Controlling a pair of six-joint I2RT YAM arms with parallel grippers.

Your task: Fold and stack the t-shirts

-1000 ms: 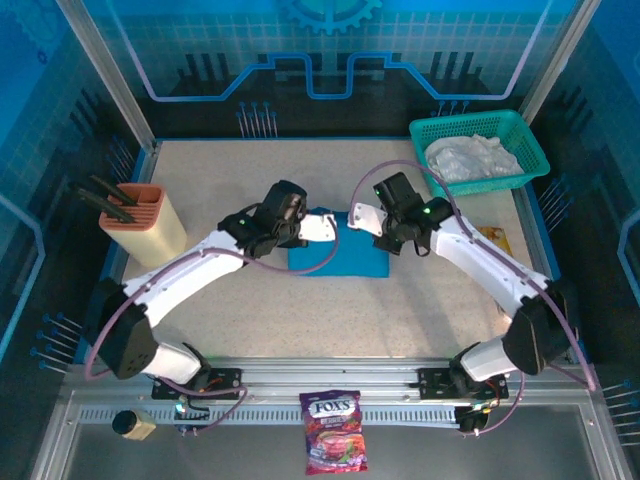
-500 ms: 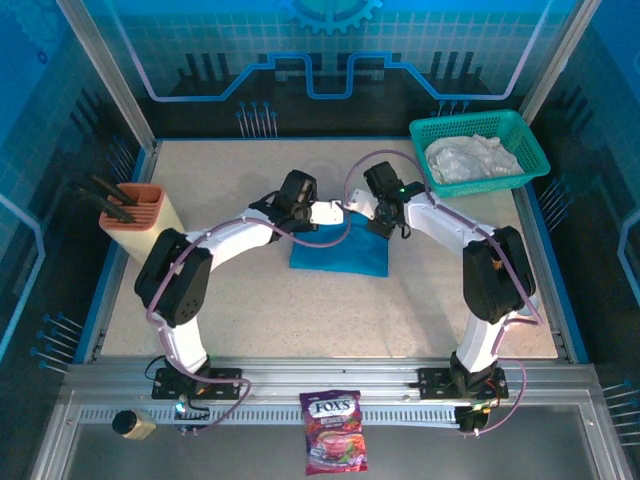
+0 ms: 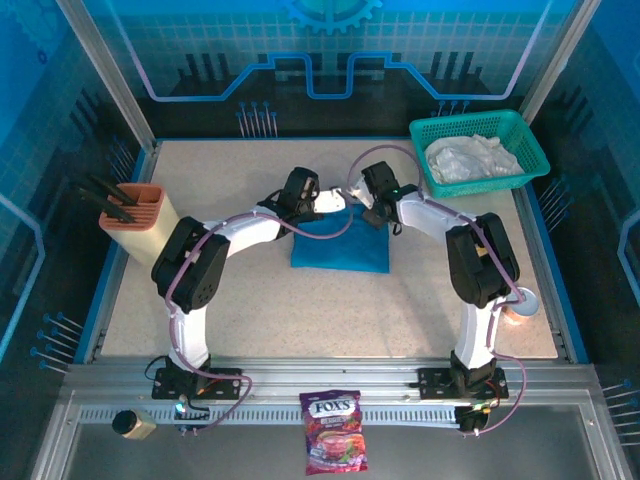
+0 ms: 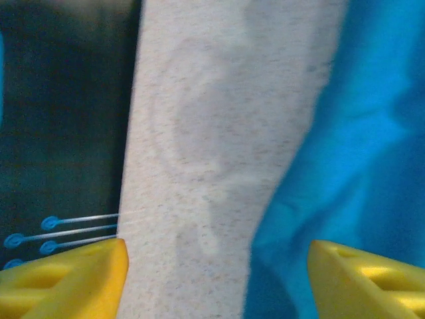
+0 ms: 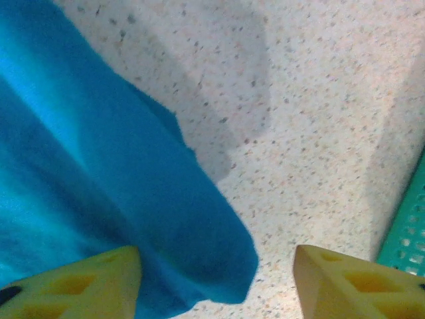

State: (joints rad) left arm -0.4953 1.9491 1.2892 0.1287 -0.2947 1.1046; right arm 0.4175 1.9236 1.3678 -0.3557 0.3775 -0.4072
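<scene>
teal-blue t-shirt (image 3: 340, 250) folded flat, left gripper (image 4: 218, 256) and right gripper (image 5: 218, 256) spread wide over its far corners, holding nothing

Folded teal-blue cloth t-shirt (image 3: 340, 252), its far edge partly hidden beneath the left gripper (image 3: 338, 201) and right gripper (image 3: 357, 195).

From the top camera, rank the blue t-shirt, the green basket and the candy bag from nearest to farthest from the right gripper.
1. Blue t-shirt, directly at the right gripper, mid-table.
2. Green basket, far right corner.
3. Candy bag, past the near edge, front centre.
</scene>
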